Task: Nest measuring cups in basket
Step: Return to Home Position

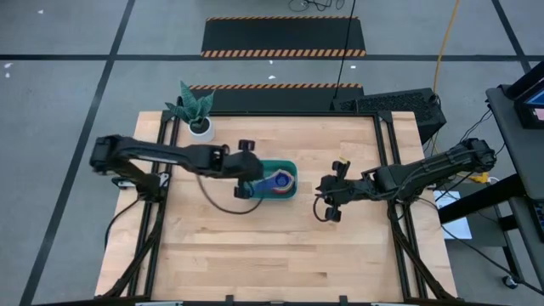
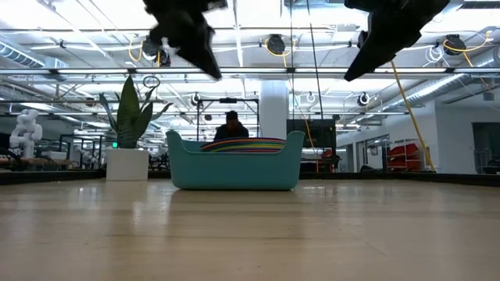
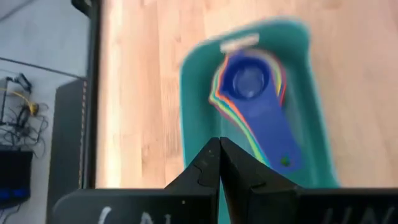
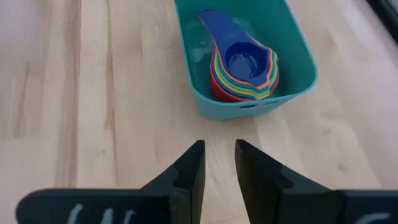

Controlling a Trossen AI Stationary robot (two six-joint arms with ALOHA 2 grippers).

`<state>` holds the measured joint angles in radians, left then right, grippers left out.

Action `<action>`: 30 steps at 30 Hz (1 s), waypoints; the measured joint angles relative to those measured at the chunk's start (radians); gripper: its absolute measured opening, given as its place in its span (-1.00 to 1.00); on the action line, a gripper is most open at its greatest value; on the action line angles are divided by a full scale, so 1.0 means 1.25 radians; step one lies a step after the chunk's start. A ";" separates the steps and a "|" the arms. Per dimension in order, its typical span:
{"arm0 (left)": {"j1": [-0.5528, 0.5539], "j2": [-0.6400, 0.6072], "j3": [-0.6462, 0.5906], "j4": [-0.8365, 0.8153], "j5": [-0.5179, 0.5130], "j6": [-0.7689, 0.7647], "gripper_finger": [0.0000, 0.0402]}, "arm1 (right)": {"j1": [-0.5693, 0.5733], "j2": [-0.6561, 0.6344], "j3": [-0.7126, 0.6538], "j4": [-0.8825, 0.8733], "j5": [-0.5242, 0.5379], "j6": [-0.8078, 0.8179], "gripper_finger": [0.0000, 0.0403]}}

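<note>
Left claw [image 3: 219, 144] shut, empty, above basket [image 3: 193, 112] mid bench [image 1: 255, 255], cups [image 3: 252, 81] nested inside, dark blue on top; right claw [image 4: 219, 149] slightly open, empty, just right of it; a low retreat could clip the rim and tip the cups.

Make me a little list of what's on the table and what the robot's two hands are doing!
Basket: teal, near the middle of the table
Measuring cups: nested inside the basket, dark blue on top
Left gripper: shut, raised over the basket's edge
Right gripper: open, raised over bare wood beside the basket
Plant: white pot, near a table corner
</note>
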<state>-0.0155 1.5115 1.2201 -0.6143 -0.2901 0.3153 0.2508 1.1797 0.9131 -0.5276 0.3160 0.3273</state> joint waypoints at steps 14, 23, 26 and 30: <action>-0.030 -0.161 -0.160 0.017 0.000 -0.022 -0.95 | 0.000 0.000 0.000 0.073 0.067 -0.190 -0.95; 0.020 -0.324 -0.300 0.090 0.001 -0.051 -0.95 | -0.007 -0.017 -0.056 0.164 0.105 -0.315 -0.99; 0.024 -0.387 -0.344 0.107 0.001 -0.070 -0.95 | -0.020 -0.048 -0.105 0.243 0.104 -0.347 -1.00; 0.020 -0.464 -0.399 0.125 0.003 -0.093 -0.95 | -0.037 -0.096 -0.175 0.337 0.100 -0.379 -1.00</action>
<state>0.0097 0.9316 0.7217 -0.4581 -0.2867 0.1989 0.2040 1.0593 0.6941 -0.1061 0.4410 -0.1469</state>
